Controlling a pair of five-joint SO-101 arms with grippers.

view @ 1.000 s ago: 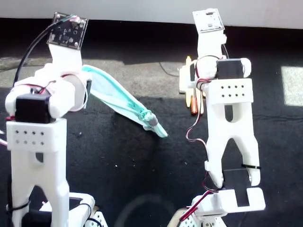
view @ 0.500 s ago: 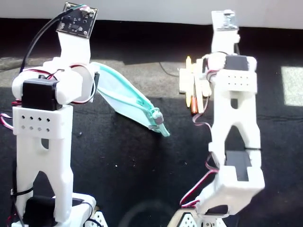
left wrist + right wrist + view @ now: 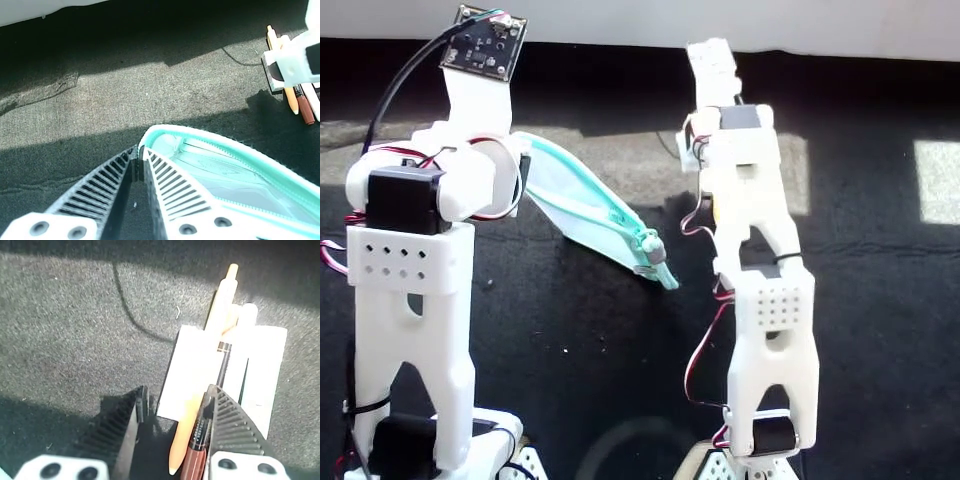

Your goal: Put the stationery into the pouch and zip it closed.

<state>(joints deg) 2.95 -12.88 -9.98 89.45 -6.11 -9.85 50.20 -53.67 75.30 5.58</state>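
Note:
A teal pouch hangs tilted above the black mat, its mouth open and its zipper pull at the low end. My left gripper is shut on the pouch's rim. The stationery lies in a bundle on a white pad: a beige pen, a white pen and a brown pen. My right gripper is open just above them, one finger on each side of the pens' near ends. From the left wrist the bundle shows partly behind the right arm's white gripper.
The right arm stretches out over the stationery and hides it from above. A thin dark cable lies on the mat beside the pad. A white wall edge runs along the back. Bright sun patches cross the mat.
The right arm has swung left and reached forward over the stationery, now covering it in the high view. The left arm with the pouch shifted slightly right early on, then stayed still.

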